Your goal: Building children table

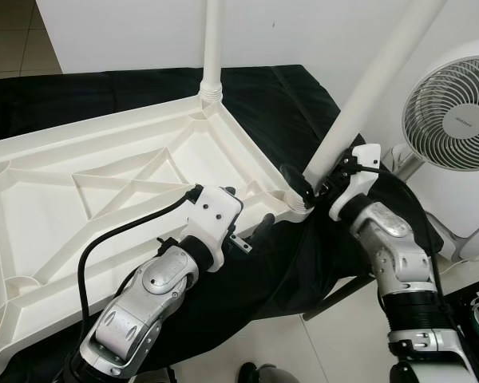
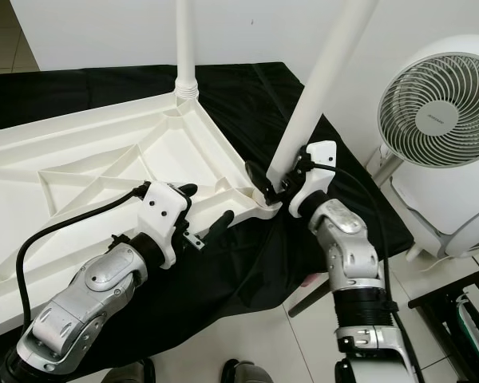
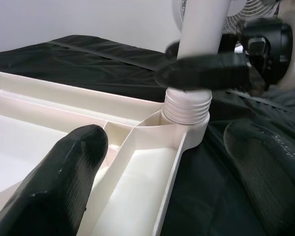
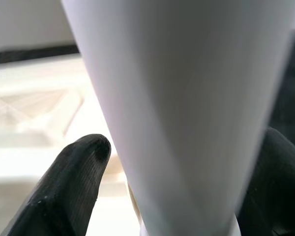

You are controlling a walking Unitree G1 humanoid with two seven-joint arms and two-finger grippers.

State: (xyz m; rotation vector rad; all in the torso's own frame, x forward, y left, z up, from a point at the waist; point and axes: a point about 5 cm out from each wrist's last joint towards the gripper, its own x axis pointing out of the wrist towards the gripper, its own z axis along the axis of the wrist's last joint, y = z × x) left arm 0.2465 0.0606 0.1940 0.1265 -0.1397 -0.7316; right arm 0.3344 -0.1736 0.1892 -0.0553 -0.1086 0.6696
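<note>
White tabletop (image 1: 104, 191) lies upside down on a black cloth (image 1: 287, 104), ribbed underside up; everything below is placed relative to its near-right corner socket (image 1: 297, 209). The tilted leg (image 1: 367, 88) has its threaded end sitting in that socket but leans away toward the fan (image 1: 455, 112) — not square to the socket. Right hand (image 1: 307, 187) is open around the leg just above the socket, fingers on both sides of the tube in the right wrist view. Left hand (image 1: 251, 231) sits just beside the socket along the tabletop's near edge, fingers spread apart and holding nothing — one finger over the tray, one (image 3: 265, 172) over the cloth. A second leg (image 1: 213, 48) stands upright in the far corner, well away from the socket. Risks, as I judge them: turning the leg at this tilt could cross-thread it or pop it out of the socket; the hand is low on a long tube, so the top could swing toward the fan beside it; the tabletop isn't pinned, so torque could slide it on the cloth.
</note>
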